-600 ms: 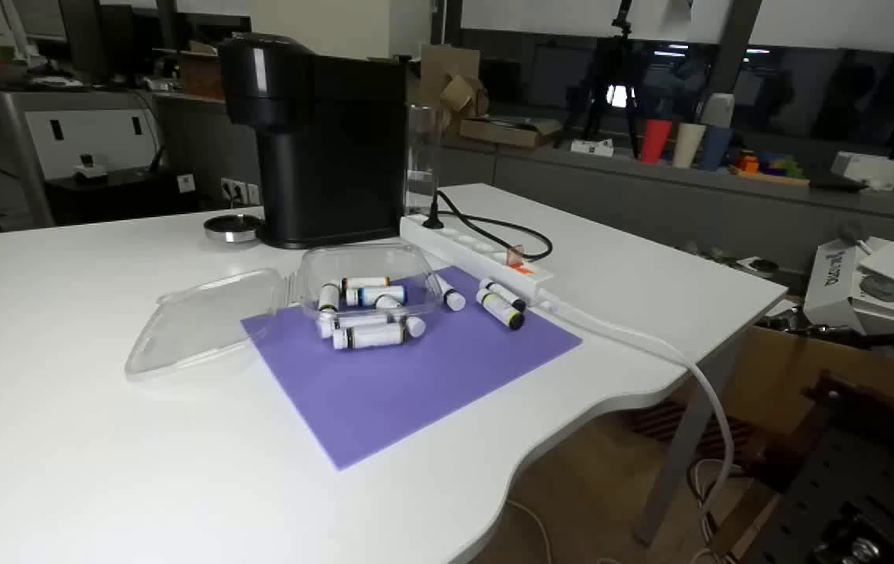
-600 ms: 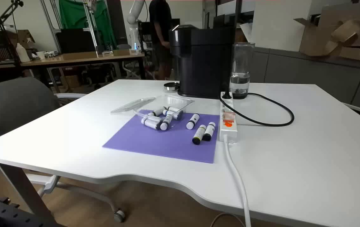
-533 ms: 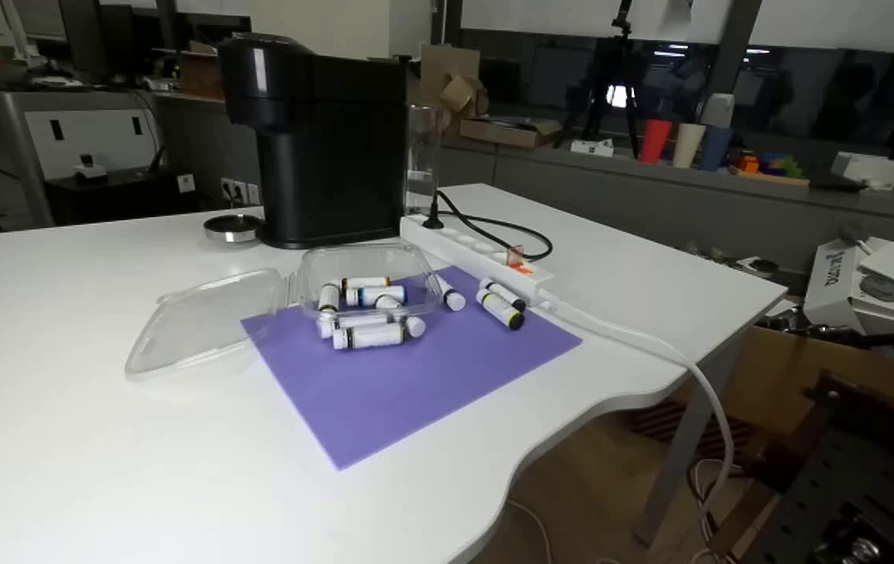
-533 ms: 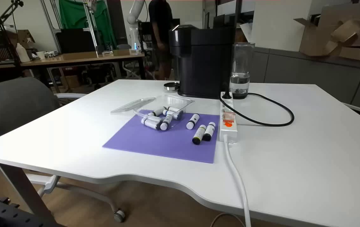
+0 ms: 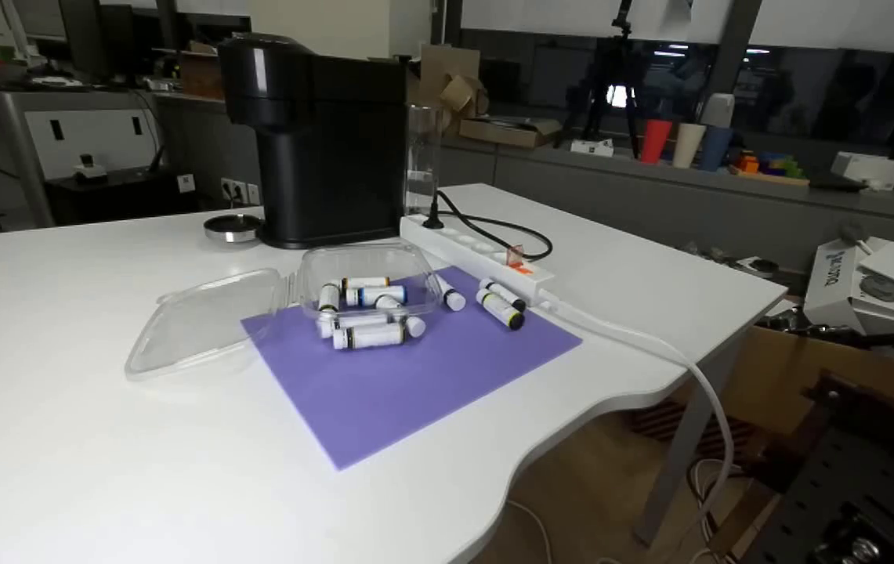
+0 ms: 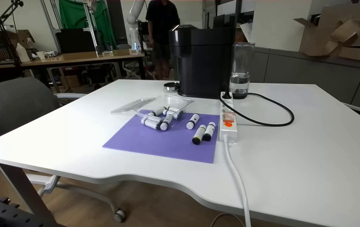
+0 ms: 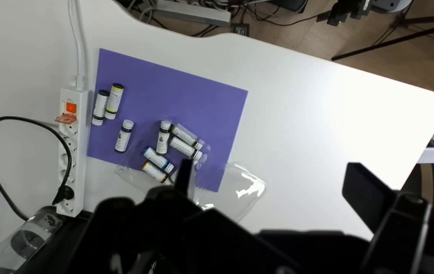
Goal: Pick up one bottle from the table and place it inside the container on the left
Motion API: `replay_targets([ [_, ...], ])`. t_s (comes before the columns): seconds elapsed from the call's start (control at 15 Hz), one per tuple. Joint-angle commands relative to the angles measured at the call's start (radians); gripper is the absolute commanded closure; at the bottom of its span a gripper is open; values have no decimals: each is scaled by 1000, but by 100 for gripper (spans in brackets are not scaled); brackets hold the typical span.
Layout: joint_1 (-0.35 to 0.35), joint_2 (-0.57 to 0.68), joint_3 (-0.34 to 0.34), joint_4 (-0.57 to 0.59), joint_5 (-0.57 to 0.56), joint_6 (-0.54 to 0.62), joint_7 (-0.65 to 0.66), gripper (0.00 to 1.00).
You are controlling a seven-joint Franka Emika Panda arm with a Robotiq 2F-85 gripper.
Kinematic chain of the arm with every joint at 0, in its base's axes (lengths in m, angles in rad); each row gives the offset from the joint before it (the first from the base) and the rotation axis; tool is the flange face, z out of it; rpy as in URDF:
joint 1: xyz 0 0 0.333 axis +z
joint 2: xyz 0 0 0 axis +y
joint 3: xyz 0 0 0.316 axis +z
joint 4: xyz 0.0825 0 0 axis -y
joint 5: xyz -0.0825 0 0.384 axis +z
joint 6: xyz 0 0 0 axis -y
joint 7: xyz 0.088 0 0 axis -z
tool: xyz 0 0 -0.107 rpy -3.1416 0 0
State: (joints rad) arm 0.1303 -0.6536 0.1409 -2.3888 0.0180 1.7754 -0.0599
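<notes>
Only the wrist view shows the black two-fingered gripper [image 7: 270,173], jaws spread wide. There, three small white-labelled cylindrical bottles [image 7: 114,99] lie on the rectangular purple mat [image 7: 163,97], ten o'clock from the clear shallow plastic container [image 7: 135,176].

Dark windows [image 5: 799,106], gray chair [image 6: 19,107], brown floor [image 6: 142,203]

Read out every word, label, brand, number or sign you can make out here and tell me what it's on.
Nothing reads clearly enough to quote with certainty.
White box, right side of an exterior view: dark lettering, possibly "BOT", too blurred to confirm.
Bottles, wrist view: label print too small to read; two show a small dark emblem.
Black block, top of the wrist view: pale print, too small.
</notes>
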Motion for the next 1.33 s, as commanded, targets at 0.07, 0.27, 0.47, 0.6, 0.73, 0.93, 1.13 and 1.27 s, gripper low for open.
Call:
replay_targets([
  [0.07, 10, 2, -7, 3, -5, -3, 5, 0],
  [0.27, -30, 3, -22, -18, -60, 87, 13, 0],
  [0.47, -102, 24, -64, -45, -164, 219, 17, 0],
  [0.6, -149, 59, -109, -61, -210, 298, 9, 0],
  [0.73, -192, 102, -156, -76, -229, 374, 8, 0],
  [0.93, -236, 183, -231, -94, -217, 468, -22, 0],
  [1.13, -254, 262, -265, -102, -220, 536, -69, 0],
  [1.27, -240, 307, -286, -111, -194, 584, -127, 0],
])
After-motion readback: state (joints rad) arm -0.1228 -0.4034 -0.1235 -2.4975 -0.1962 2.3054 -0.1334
